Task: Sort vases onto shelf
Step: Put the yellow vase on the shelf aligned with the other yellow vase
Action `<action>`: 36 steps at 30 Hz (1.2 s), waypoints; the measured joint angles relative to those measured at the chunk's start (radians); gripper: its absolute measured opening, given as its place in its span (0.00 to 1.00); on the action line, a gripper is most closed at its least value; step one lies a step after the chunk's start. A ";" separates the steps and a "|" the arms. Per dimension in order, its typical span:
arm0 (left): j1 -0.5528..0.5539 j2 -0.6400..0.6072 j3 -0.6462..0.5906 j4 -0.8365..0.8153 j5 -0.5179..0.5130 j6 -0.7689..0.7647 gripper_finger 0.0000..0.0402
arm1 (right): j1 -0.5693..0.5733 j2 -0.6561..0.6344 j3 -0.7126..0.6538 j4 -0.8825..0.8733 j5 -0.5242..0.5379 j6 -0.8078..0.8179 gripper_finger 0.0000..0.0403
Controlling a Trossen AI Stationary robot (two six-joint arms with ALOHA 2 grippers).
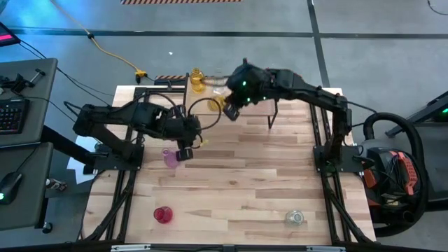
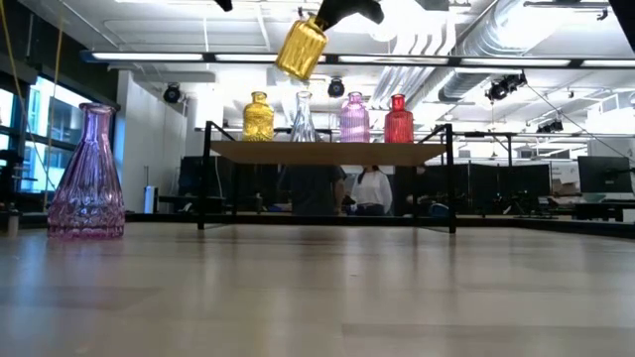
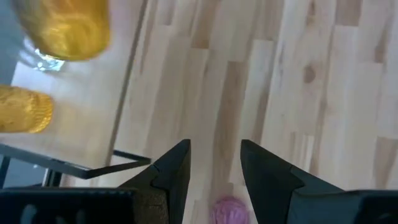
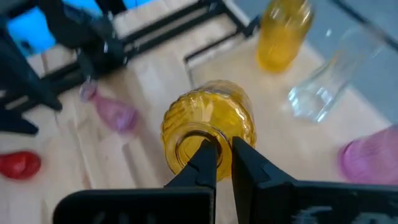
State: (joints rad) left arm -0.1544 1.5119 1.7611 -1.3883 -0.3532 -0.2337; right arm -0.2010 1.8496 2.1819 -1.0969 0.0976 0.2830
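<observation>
The table (image 1: 238,189) carries the shelf (image 2: 327,153), on which 4 vases stand in a row: yellow (image 2: 258,117), clear (image 2: 303,118), pink (image 2: 354,118) and red (image 2: 399,119). The right tool (image 4: 217,163) hangs in the air just off the shelf's front edge, pinched narrow on the rim of a second yellow vase (image 4: 208,130), which tilts below it clear of the board. The left tool (image 3: 214,163) hovers with its fingers apart high up, behind and to the right of a pink vase (image 1: 170,157) standing on the table, while a red vase (image 1: 162,214) and a clear vase (image 1: 295,218) stand well apart from both tools near the table's front edge.
</observation>
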 joint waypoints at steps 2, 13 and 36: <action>0.021 -0.007 0.000 -0.001 -0.001 0.009 0.33 | -0.020 0.000 0.018 0.016 0.000 -0.023 0.00; 0.142 -0.090 0.000 -0.003 -0.003 0.114 0.33 | -0.089 0.047 0.037 0.189 -0.100 -0.064 0.00; 0.306 -0.125 0.001 0.015 0.095 0.258 0.33 | -0.108 0.140 0.037 0.140 -0.097 -0.041 0.00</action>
State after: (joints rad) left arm 0.1519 1.3864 1.7618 -1.3736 -0.2585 0.0244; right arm -0.3092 1.9892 2.2185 -0.9569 0.0006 0.2421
